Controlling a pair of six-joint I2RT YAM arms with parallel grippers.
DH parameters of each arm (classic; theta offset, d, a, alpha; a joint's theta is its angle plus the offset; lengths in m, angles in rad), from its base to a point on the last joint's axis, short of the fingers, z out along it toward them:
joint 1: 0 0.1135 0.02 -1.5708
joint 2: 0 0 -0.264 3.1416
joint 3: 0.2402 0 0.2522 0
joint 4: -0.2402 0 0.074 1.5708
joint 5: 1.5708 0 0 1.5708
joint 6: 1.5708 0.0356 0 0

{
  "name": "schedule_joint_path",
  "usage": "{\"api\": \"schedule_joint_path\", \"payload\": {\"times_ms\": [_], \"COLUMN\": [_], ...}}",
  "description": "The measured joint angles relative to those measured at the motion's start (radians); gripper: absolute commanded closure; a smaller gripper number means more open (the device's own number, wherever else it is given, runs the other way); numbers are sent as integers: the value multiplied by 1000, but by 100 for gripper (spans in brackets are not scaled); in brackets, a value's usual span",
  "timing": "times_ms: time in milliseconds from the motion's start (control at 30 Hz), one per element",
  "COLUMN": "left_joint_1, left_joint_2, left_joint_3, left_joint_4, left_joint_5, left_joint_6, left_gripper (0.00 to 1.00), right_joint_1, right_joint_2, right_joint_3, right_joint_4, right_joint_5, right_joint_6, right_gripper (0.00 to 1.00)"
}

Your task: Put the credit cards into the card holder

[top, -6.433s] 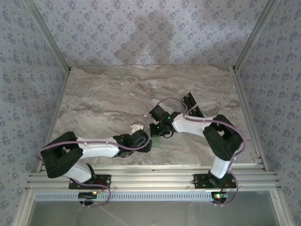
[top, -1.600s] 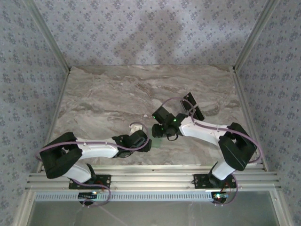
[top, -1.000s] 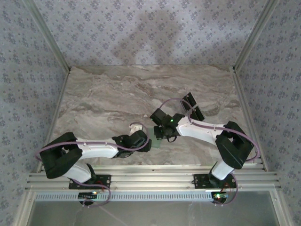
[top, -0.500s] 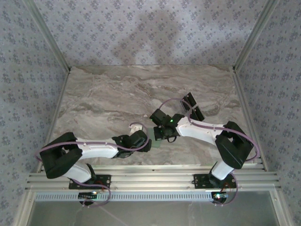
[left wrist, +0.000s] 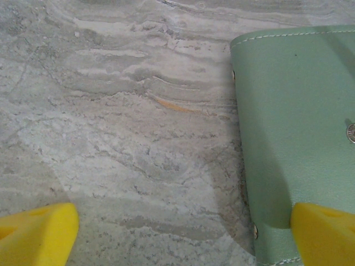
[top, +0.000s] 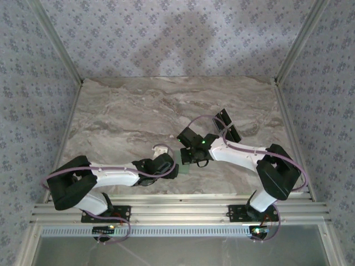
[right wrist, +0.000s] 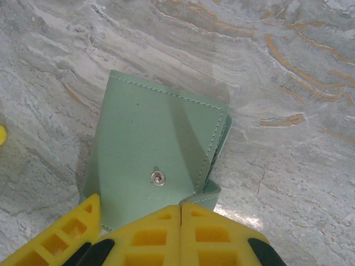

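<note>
Since the card holder (right wrist: pixel 150 149) lies shut and flat on the marble table (left wrist: pixel 111 111) between the two grippers, snap stud up, the step in hand looks like getting it open, not loading yet. It sits near the front middle of the table; in the top view it is a pale green patch (top: pixel 184 168) under the two wrists.

Right gripper (right wrist: pixel 180 221): yellow fingers pressed together, no gap, tips at the holder's near edge. The holder's near right corner looks slightly lifted there. Cannot tell whether a flap edge is nipped between the tips or they just touch it.

Left gripper (left wrist: pixel 180 235): jaws wide apart, holding nothing. One fingertip (left wrist: pixel 324 233) overlaps the holder's corner, the other rests over bare table.

Credit cards (top: pixel 228 127): black, lying well apart from the holder, further back on the right, beside the right arm. None in the holder as far as can be seen.

Judgement: early in the task. The next move calls for lifting the flap while the left gripper pins the body down, then fetching a card. Risk: the holder sliding on smooth marble.
</note>
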Motion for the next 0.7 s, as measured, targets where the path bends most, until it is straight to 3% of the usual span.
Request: {"api": "schedule_joint_path", "payload": {"times_ms": [700], "left_joint_1": [0], "left_joint_2": [6], "left_joint_3": [0], "left_joint_4": [7], "left_joint_5": [-4], "left_joint_6": [0], "left_gripper": [2], "right_joint_1": [26], "right_joint_2": [93], "right_joint_3": [43], "right_joint_4": [24], "right_joint_5": [31], "right_joint_6": [0], "right_gripper": [100]}}
